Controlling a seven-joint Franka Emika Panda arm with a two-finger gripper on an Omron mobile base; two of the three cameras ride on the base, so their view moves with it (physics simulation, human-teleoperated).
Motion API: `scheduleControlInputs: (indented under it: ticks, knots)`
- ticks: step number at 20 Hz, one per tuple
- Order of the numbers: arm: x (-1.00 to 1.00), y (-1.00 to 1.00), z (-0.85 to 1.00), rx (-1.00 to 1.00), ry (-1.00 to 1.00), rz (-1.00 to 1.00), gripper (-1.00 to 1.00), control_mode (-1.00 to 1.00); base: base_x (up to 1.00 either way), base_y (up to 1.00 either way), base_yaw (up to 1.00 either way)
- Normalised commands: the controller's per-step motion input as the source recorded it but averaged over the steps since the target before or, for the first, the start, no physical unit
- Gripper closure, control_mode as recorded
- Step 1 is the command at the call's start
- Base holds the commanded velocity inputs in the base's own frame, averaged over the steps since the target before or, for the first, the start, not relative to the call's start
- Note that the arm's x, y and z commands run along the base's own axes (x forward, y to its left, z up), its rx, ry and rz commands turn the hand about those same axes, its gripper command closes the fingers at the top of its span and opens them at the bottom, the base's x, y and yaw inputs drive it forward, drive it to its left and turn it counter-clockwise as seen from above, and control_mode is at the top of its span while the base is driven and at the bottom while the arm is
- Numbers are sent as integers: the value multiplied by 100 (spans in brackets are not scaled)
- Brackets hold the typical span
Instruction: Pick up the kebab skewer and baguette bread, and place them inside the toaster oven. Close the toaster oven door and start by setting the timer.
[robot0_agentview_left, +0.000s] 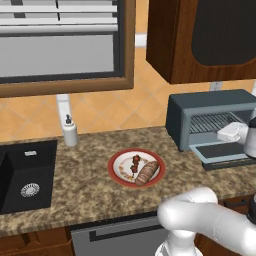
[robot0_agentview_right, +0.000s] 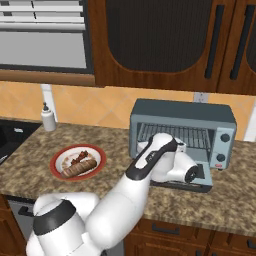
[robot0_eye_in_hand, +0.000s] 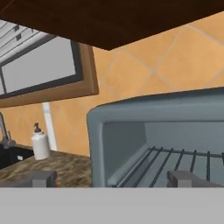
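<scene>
While the gripper (robot0_eye_in_hand: 109, 178) hangs empty, fingers apart, before the open toaster oven (robot0_agentview_right: 182, 131), kebab skewer (robot0_agentview_left: 135, 164) and baguette bread (robot0_agentview_left: 147, 172) lie on the plate (robot0_agentview_left: 117, 159) left of the oven, baguette aslant.

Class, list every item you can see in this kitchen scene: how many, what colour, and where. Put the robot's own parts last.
Boxy grey-blue toaster oven: one, counter right, door folded down, wire rack inside.
Red-rimmed white plate: one, counter centre.
Kebab skewer: one, dark red-brown chunks, on plate.
Stubby golden-brown baguette: one, on plate beside skewer.
White soap dispenser: one, counter back, near sink.
Black sink: one, counter left.
Dark wooden wall cabinet: above oven.
White robot arm: one, reaching to oven front; gripper fingertips apart, empty.
</scene>
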Motion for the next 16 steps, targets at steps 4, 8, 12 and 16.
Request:
scheduleControlInputs:
  ticks: [4,8,12,16]
  knots:
    - [46,-14,-22,0,0,0,-100,-100,0,0,0]
    - [45,-6,-29,0,0,0,-100,-100,0,0,0]
    - [40,-4,-43,0,0,0,-100,-100,0,0,0]
    - [26,-14,-47,0,0,0,-100,-100,0,0,0]
